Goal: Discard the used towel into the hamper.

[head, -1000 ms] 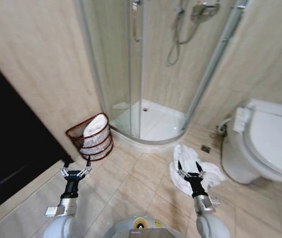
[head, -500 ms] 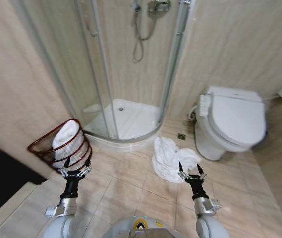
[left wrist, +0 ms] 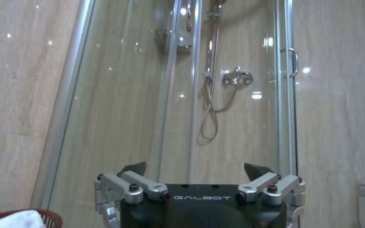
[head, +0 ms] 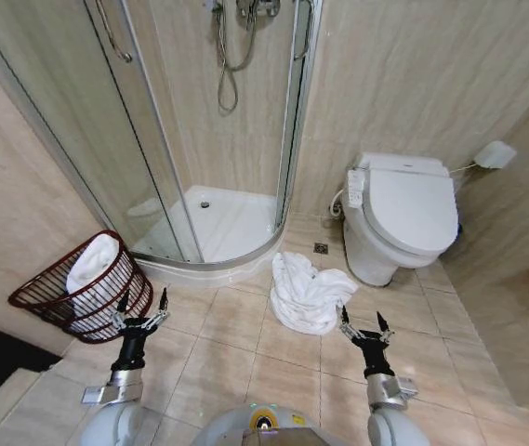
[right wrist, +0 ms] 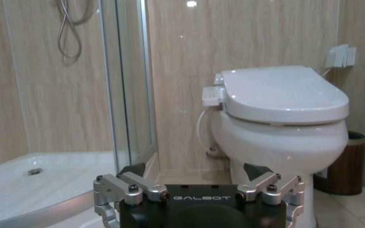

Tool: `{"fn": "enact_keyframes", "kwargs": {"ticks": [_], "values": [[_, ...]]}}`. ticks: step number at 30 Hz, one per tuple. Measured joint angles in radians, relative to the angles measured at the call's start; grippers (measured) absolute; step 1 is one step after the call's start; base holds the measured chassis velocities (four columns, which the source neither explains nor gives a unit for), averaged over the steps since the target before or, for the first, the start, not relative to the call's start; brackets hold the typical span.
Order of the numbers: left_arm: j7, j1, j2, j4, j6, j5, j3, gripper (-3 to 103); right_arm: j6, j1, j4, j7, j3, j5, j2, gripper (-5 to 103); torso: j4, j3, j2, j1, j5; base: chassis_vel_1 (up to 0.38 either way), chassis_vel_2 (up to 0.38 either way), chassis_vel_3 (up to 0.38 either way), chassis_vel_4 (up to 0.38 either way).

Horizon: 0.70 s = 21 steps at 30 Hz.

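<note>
- Used towel lies crumpled on the floor beside the toilet.
- Hamper stands by the shower's corner.
- Left tool and right tool: both released, empty.

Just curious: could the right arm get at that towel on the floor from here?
Probably yes: the open right gripper hangs just short of the towel, with only bare floor between them.

Beige-tiled bathroom: shower enclosure, toilet
</note>
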State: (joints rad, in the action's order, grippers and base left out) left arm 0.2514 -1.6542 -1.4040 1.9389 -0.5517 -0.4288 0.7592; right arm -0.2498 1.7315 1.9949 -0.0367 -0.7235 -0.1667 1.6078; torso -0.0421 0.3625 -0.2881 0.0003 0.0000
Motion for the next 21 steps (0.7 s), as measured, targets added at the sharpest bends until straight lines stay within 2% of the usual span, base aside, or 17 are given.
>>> {"fn": "enact_keyframes", "kwargs": {"ticks": [9, 21], "values": [[0.004, 0.003, 0.006, -0.008, -0.002, -0.007, 0.003, 100, -0.016, -0.011, -0.015, -0.005, 0.002, 0.008, 0.001, 100, 0.0001, 0.002, -0.003, 0.000, 0.0000, -0.006, 0.004, 0.004, -0.006], [0.010, 0.004, 0.008, -0.003, 0.001, -0.005, 0.004, 100, -0.023, -0.013, -0.028, -0.005, 0.000, 0.002, 0.001, 100, 0.0001, 0.003, -0.006, 0.000, 0.0000, -0.067, 0.080, 0.080, -0.063]]}}
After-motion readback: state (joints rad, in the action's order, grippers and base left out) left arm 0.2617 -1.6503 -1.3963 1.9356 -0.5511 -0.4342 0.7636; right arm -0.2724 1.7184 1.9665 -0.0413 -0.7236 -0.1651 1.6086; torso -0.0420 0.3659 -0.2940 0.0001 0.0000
